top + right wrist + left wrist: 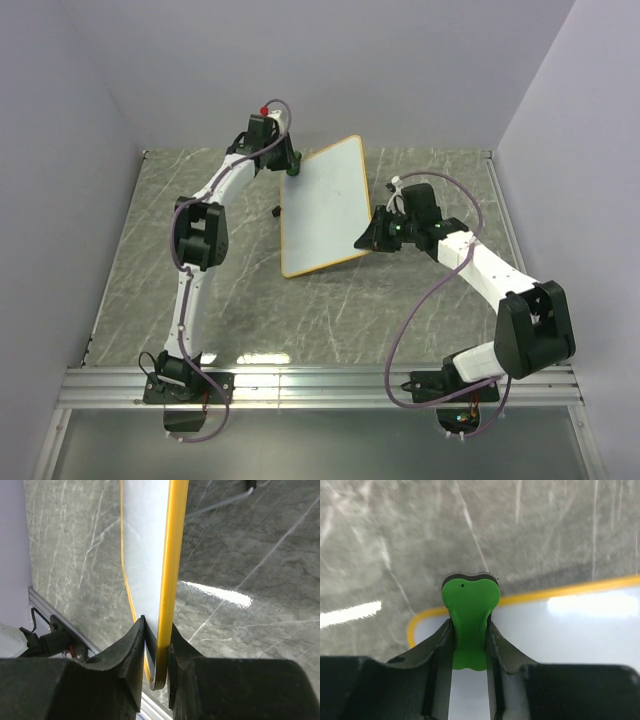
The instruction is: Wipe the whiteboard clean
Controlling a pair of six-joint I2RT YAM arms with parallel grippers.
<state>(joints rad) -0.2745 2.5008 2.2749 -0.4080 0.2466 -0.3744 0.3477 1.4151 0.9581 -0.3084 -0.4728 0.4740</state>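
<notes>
The whiteboard is a white board with an orange-yellow rim, lying tilted in the middle of the table; its face looks blank. My right gripper is shut on its right edge near the front corner; in the right wrist view the rim sits pinched between the fingers. My left gripper is shut on a small green eraser, held over the board's far left corner. The board's face fills the lower right of the left wrist view.
The table is grey marble with walls on three sides. A small black stand foot lies left of the board. A metal rail runs along the near edge by the arm bases.
</notes>
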